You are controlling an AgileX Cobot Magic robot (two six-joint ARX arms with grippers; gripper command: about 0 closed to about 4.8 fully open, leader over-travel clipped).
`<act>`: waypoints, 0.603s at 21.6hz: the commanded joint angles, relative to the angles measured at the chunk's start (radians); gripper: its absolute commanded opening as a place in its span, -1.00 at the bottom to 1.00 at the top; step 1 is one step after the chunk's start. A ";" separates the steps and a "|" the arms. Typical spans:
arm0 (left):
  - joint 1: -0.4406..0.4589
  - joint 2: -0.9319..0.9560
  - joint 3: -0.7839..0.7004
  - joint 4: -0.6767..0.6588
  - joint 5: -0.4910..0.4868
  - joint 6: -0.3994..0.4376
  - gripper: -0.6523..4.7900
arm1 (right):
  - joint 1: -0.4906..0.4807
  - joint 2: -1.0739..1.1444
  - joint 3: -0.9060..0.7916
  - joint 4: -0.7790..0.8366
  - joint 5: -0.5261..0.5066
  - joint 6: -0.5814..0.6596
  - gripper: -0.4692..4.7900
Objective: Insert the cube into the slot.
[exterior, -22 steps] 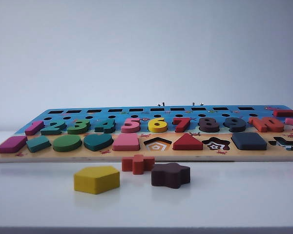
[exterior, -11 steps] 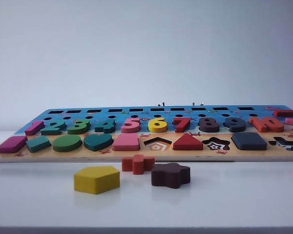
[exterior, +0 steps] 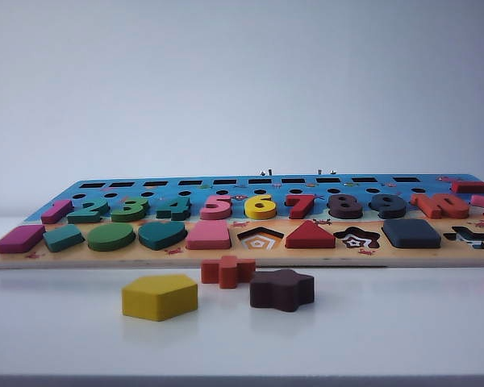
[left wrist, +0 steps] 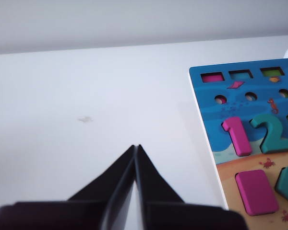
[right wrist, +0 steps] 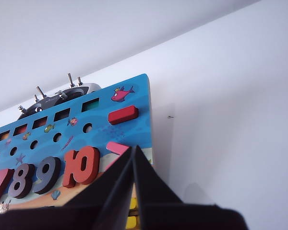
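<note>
Lying nearest on the white table (exterior: 403, 322): yellow pentagon block (exterior: 159, 296), maroon star block (exterior: 281, 289), orange cross block (exterior: 227, 271). Beyond, on the puzzle board (exterior: 89, 256), navy cube (exterior: 410, 233) seated flat in its square slot, right of the empty star recess (exterior: 356, 239). Left gripper (left wrist: 136, 149) and right gripper (right wrist: 134, 151) pinched closed, empty, at opposite board ends.

— What colours lie on the white table (exterior: 403, 339)?
— A yellow pentagon block (exterior: 159, 296), an orange-red cross piece (exterior: 227, 271) and a dark maroon star block (exterior: 281, 289).
— And the puzzle board (exterior: 250, 256)?
— Blue above, sandy orange below; the cube (exterior: 410, 233) is dark navy, right of a red triangle (exterior: 310, 235) and a pink trapezoid (exterior: 208, 235).
— The grippers?
— Left gripper (left wrist: 136, 149) and right gripper (right wrist: 134, 150) are both black.
</note>
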 commanded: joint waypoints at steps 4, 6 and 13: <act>0.002 -0.001 -0.001 0.011 0.005 -0.011 -0.74 | 0.002 -0.003 0.000 0.013 -0.003 -0.001 -0.84; 0.002 -0.001 -0.001 0.011 0.005 -0.011 -0.74 | 0.002 -0.003 0.000 0.013 -0.003 -0.001 -0.84; 0.002 -0.001 -0.001 0.012 -0.008 -0.002 -0.74 | 0.002 -0.003 0.000 0.013 -0.003 -0.001 -0.84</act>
